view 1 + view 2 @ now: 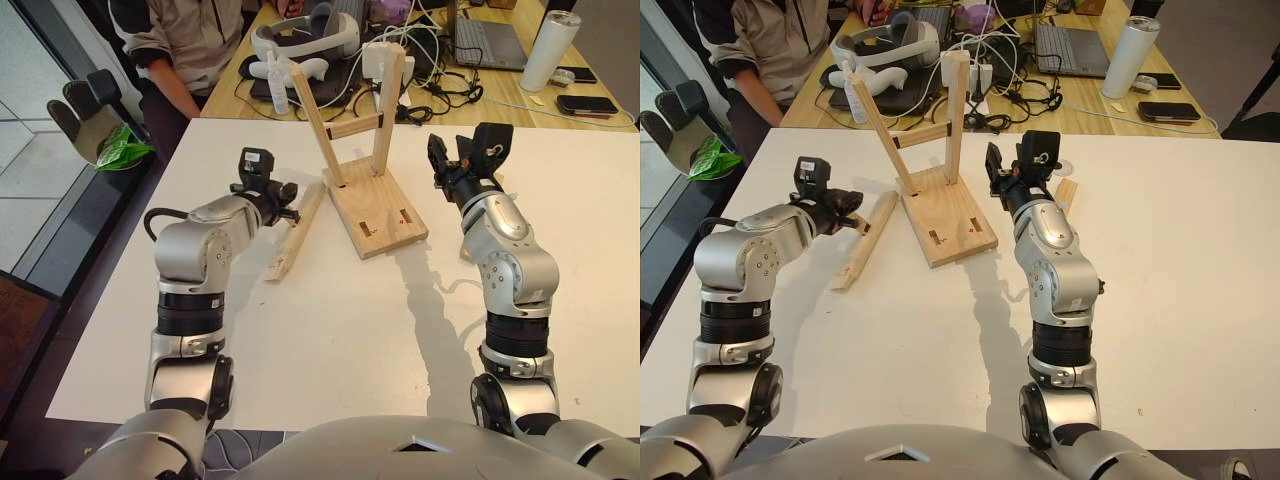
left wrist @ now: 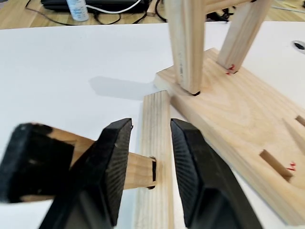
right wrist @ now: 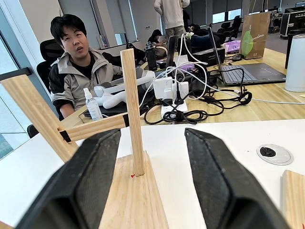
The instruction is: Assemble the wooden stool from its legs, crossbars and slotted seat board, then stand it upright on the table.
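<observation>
The slotted seat board (image 1: 378, 218) lies flat in the middle of the white table. Two legs (image 1: 318, 120) stand up from its far end, joined by a crossbar (image 1: 355, 126). Left of the board a loose leg (image 1: 296, 232) lies on the table with a short crossbar (image 2: 136, 171) plugged into its side. My left gripper (image 2: 151, 125) is low over this leg, open, with both fingers above it. My right gripper (image 1: 462, 150) hovers open to the right of the board with nothing between its fingers. Another wooden piece (image 1: 1066, 192) lies on the table just right of that gripper.
A wooden desk (image 1: 500, 85) behind the table carries cables, a headset (image 1: 305, 40), a spray bottle (image 1: 277, 82), a laptop and a white tumbler (image 1: 550, 50). A person sits at its left end. A round grommet (image 3: 272, 151) is set in the table.
</observation>
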Tool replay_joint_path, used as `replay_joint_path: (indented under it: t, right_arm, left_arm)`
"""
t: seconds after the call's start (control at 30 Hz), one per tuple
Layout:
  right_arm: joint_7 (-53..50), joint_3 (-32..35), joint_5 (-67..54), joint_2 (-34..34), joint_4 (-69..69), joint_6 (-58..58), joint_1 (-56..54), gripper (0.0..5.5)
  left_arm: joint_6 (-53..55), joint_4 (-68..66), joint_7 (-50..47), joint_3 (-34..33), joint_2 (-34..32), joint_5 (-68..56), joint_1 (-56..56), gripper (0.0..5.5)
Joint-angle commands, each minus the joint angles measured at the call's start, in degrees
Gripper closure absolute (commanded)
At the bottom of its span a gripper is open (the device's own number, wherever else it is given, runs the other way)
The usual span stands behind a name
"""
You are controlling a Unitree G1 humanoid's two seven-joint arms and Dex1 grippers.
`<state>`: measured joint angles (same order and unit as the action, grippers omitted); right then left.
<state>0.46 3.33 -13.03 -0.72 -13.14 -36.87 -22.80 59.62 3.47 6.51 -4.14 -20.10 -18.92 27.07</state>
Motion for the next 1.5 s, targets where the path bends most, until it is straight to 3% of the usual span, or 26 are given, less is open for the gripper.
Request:
replay_joint_path:
  t: [0.03,0.6,1.27,1.5]
  right_arm:
    - [-0.27,-0.21,0.09,-0.17,-0.10,-0.15,0.00,3.00]
    - [-0.28,-0.56,0.05,-0.35,-0.78,-0.82,0.79,3.00]
    - [-0.26,-1.60,0.00,-0.67,-2.44,-1.91,2.55,3.00]
    - [-0.08,-1.76,-0.06,-0.47,-2.23,-2.07,2.31,3.00]
  left_arm:
    - [-0.79,-2.21,-0.55,-0.94,-0.72,2.17,1.62,4.04]
    - [1.10,-0.92,1.36,-2.03,-1.19,4.35,1.20,4.04]
    - [3.77,6.68,9.93,2.68,-9.93,5.48,-6.06,4.04]
    - [4.04,8.44,12.01,3.96,-11.54,5.72,-8.36,3.16]
